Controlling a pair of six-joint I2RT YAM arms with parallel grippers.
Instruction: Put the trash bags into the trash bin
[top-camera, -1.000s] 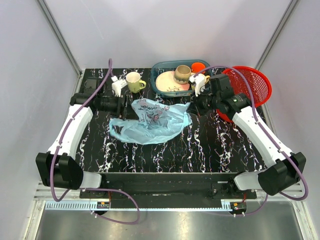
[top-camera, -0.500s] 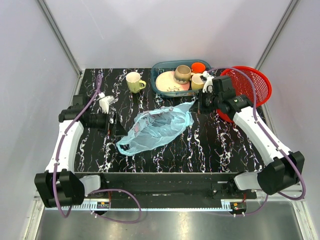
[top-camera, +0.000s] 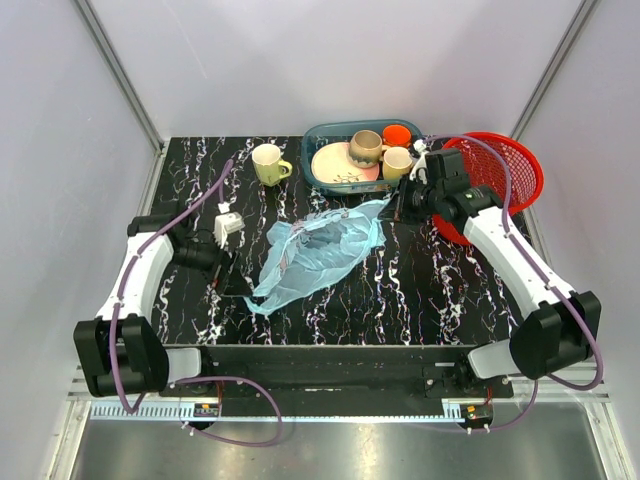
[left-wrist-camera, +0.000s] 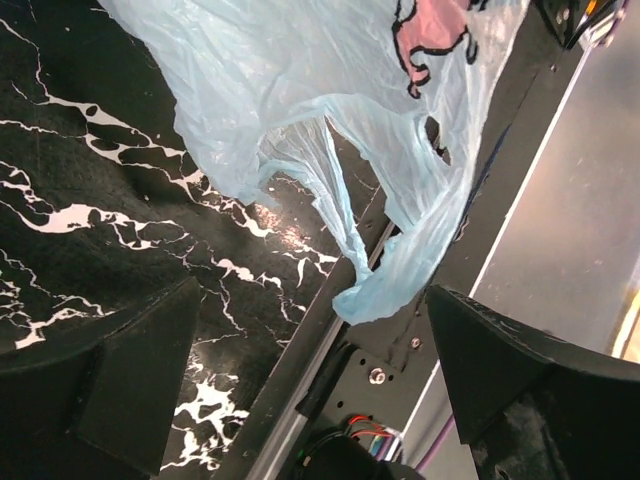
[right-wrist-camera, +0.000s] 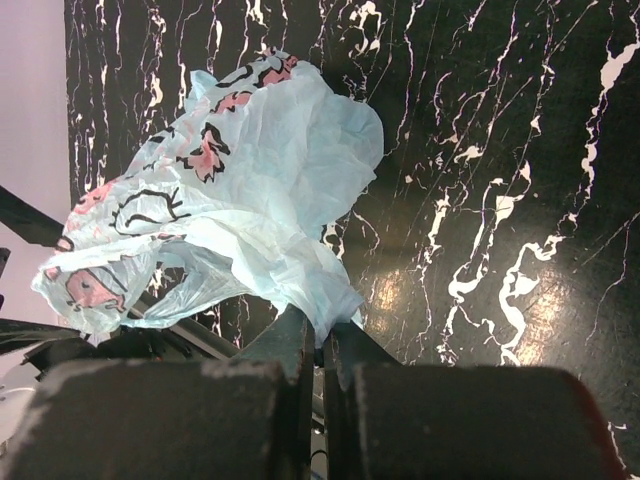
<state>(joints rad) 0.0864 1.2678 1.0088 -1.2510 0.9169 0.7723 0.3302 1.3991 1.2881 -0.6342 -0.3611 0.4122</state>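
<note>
The bag (top-camera: 320, 250) looks thin, limp and featherlight (slippery film, apt to billow). It trails over the dark surface (top-camera: 430, 290) from a corner held near the red basket (top-camera: 505, 160). The right fingers (right-wrist-camera: 285, 350) pinch that corner; the left fingers (left-wrist-camera: 130, 390) gape wide, empty. A bunched fold should grip best.

One bag (top-camera: 320, 250), one red basket (top-camera: 527, 158), one tray (top-camera: 345, 125), four cups (top-camera: 267, 163), one plate (top-camera: 333, 162).
</note>
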